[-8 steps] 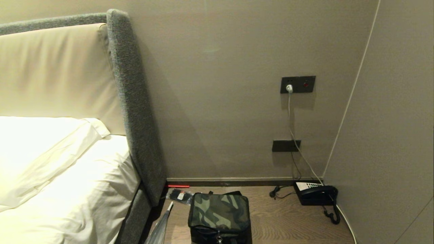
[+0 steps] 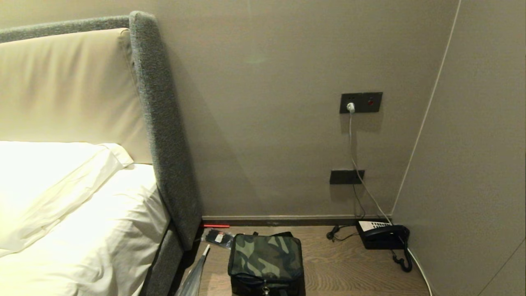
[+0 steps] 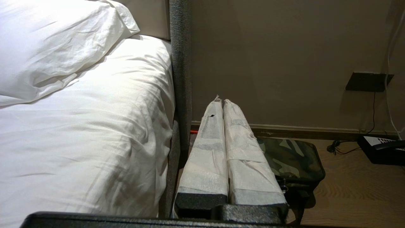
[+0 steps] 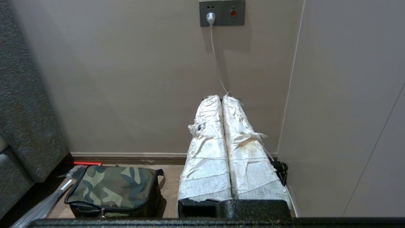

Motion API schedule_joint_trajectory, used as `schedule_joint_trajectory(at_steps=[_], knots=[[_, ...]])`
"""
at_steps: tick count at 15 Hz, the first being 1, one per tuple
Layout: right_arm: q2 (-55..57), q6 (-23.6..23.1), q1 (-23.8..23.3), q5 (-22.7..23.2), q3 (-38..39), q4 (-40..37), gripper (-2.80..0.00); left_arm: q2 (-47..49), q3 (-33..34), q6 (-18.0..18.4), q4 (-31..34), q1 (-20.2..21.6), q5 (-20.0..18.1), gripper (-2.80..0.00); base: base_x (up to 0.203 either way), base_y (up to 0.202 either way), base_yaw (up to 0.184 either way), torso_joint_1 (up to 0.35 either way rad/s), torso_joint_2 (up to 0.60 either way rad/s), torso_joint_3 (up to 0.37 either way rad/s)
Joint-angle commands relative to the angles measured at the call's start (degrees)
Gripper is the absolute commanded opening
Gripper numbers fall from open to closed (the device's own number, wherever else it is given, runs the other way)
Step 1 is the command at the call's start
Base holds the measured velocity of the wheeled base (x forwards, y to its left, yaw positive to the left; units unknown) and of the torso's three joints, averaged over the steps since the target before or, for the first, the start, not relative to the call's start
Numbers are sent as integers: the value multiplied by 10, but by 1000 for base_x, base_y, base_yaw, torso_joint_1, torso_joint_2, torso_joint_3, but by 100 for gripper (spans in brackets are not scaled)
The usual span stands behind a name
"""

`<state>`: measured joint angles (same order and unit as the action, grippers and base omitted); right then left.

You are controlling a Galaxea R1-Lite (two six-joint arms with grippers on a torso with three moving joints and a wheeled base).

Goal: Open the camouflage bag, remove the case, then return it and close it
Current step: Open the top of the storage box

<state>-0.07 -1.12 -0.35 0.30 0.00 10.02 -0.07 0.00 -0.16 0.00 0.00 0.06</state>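
Beside the bed, on the wood floor, stands the camouflage bag, zipped closed. Right of it, a black telephone sits below the wall socket. No legible writing. Left gripper and right gripper: fingers pressed together, holding nothing.

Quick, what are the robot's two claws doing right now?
Left gripper: closed, holding nothing.
Right gripper: closed, holding nothing.
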Motion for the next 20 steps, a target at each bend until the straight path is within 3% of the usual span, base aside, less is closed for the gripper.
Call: schedule_joint_trajectory(at_steps=[1, 11, 20], knots=[[0, 0, 0, 0, 23, 1, -280, 1, 0, 0, 0, 0, 0, -280, 0, 0, 0, 0, 0, 0], [0, 0, 0, 0, 23, 0, -280, 1, 0, -3, 0, 0, 0, -280, 0, 0, 0, 0, 1, -6], [0, 0, 0, 0, 23, 1, -280, 1, 1, -3, 0, 0, 0, -280, 0, 0, 0, 2, 3, -178]])
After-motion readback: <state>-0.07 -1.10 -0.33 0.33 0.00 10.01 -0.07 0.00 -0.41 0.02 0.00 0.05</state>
